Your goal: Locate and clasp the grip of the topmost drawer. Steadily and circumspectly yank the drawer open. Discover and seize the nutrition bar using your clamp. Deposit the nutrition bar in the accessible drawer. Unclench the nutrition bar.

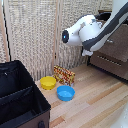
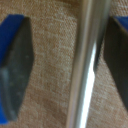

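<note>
In the wrist view my gripper (image 2: 67,65) is open, with its blue-backed black pads (image 2: 15,65) on either side of a silver bar handle (image 2: 85,65). The handle lies close to one pad and far from the other, against a brown drawer front (image 2: 47,75). In the exterior view my arm reaches to the upper part of the dark-brown dresser, at the topmost drawer (image 1: 118,46); the fingers are hidden behind the wrist. The nutrition bar (image 1: 64,75), a red-yellow printed packet, stands on the wooden floor by the screen.
A yellow bowl (image 1: 48,82) and a blue bowl (image 1: 65,92) sit on the floor beside the packet. A black case (image 1: 20,95) fills the exterior view's lower left. A similar lower drawer (image 1: 109,63) is below. A slatted screen (image 1: 35,35) stands behind.
</note>
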